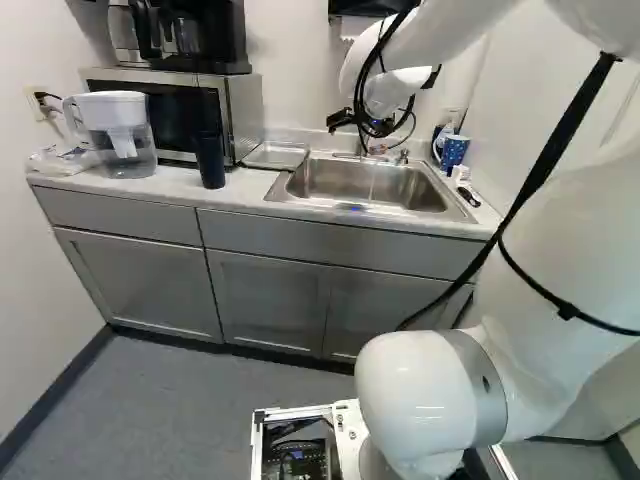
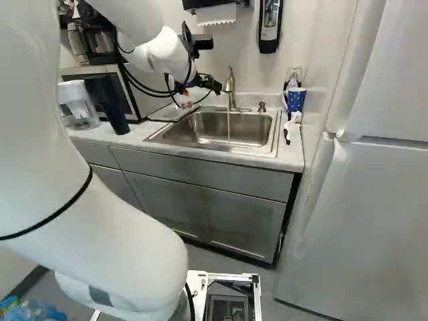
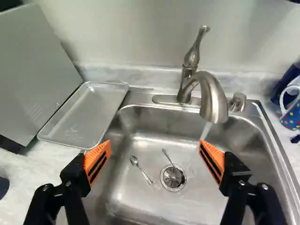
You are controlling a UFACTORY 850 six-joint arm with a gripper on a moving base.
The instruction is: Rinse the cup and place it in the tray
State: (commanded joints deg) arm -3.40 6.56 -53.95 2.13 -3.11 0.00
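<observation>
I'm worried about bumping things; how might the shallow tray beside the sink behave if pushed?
The tray looks like thin metal, so probably stiff and fairly light. Broad, flat and low-walled, it would likely slide rather than tip.

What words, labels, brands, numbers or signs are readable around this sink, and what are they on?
None that I can quote with confidence.
Tray: faint marks on its bottom, too blurred to read.
Wall dispenser: markings on its front, too small to read.

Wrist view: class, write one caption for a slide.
Open tool above a steel sink with cutlery inside, water running from the tap, and a tray alongside.
</observation>
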